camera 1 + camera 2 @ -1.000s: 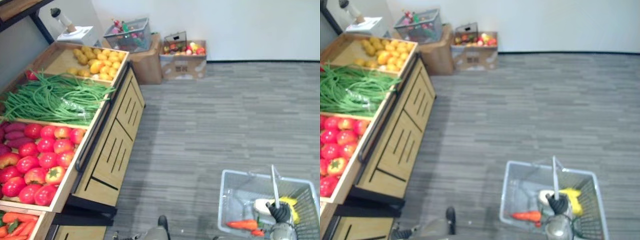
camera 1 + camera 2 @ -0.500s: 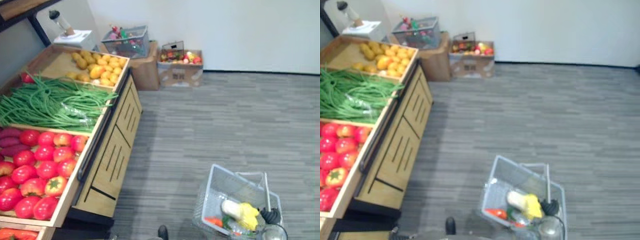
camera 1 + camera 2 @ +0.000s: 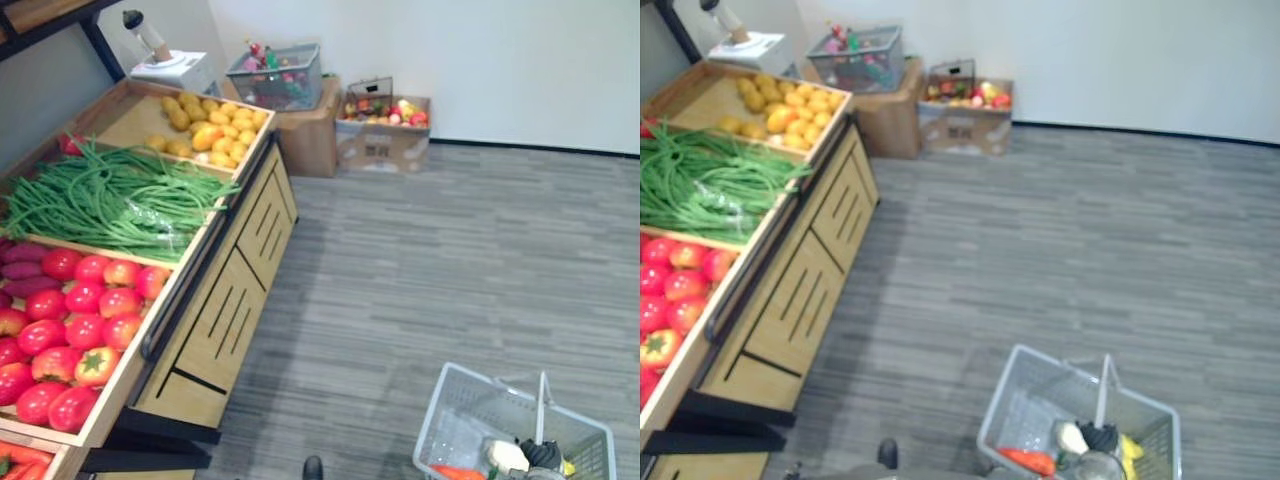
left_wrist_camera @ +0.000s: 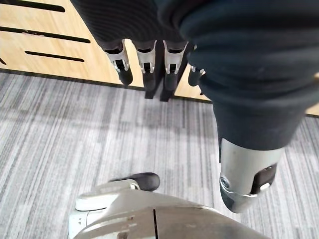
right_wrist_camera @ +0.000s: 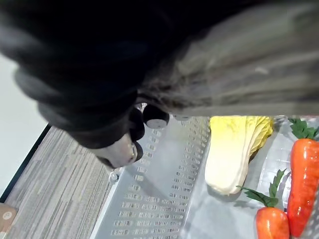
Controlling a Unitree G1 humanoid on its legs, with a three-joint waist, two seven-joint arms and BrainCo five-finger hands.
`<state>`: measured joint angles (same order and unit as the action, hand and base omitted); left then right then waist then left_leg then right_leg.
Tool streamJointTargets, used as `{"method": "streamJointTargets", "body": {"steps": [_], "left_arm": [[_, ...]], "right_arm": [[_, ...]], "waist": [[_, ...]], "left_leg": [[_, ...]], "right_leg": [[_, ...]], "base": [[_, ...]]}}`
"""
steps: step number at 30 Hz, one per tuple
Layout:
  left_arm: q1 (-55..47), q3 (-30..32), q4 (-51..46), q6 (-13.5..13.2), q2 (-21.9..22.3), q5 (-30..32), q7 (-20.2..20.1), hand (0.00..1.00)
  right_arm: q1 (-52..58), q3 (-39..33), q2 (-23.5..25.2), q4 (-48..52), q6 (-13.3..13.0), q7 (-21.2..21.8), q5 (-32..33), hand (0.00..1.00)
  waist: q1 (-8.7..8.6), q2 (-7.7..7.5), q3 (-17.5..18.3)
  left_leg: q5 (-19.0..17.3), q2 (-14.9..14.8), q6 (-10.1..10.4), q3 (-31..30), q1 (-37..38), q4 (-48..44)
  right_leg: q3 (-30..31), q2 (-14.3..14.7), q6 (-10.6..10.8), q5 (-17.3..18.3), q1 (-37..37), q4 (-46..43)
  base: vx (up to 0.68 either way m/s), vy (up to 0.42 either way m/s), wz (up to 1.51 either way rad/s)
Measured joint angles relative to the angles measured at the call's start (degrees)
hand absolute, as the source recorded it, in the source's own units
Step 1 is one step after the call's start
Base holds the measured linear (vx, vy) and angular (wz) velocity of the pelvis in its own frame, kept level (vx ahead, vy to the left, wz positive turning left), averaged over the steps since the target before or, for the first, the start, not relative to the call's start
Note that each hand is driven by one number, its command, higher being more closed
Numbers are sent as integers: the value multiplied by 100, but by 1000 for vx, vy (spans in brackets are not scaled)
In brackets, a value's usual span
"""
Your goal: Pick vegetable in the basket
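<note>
A grey plastic basket hangs low at my right side above the floor. My right hand is shut on its upright handle. The right wrist view looks past the hand's curled fingers into the basket, where a pale yellow-green cabbage lies beside two orange carrots. A carrot shows at the basket's near edge. My left hand hangs open, fingers straight, over the carpet beside the wooden stand's front.
A wooden produce stand runs along the left, with green beans, red tomatoes and yellow produce. Cardboard boxes and a wire crate stand by the far wall. Grey carpet spreads to the right.
The whole picture has shifted, so the camera has moved. The basket, tipped to one side half a second ago, now hangs more level from my right hand.
</note>
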<state>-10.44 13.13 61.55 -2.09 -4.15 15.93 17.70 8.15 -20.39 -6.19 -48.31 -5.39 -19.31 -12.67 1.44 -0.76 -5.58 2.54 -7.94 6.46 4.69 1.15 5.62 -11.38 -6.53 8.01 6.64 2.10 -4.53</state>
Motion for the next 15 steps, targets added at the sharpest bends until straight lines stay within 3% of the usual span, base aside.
{"method": "streamJointTargets", "body": {"steps": [4,7,10,15], "left_arm": [[0,33,5,-67,-55,-86,-26,0],[33,83,168,-163,-53,-445,-78,0],[70,69,355,-244,-77,-813,-205,0],[127,37,558,-280,-117,-899,-294,0]], "right_arm": [[-81,-20,118,-671,-233,135,371,100],[-181,-369,305,-1380,-352,321,1008,100],[-185,-610,476,-1736,-352,531,1711,100],[-181,-850,495,-1811,-265,713,2016,100]], "waist": [[13,-143,20],[-1,-197,11],[-16,-175,16],[-64,-166,23]], "left_leg": [[-2,91,2,177,173,0],[-9,161,2,255,196,27],[-34,202,-37,251,213,31],[-43,267,-62,269,216,32]], "right_leg": [[83,-73,0,-1,142,78],[90,-132,-14,-44,209,190],[64,-163,2,-78,256,258],[70,-221,9,-121,305,384]], "base": [[29,13,-11],[-53,30,-5],[-82,30,7],[-80,38,0]]}}
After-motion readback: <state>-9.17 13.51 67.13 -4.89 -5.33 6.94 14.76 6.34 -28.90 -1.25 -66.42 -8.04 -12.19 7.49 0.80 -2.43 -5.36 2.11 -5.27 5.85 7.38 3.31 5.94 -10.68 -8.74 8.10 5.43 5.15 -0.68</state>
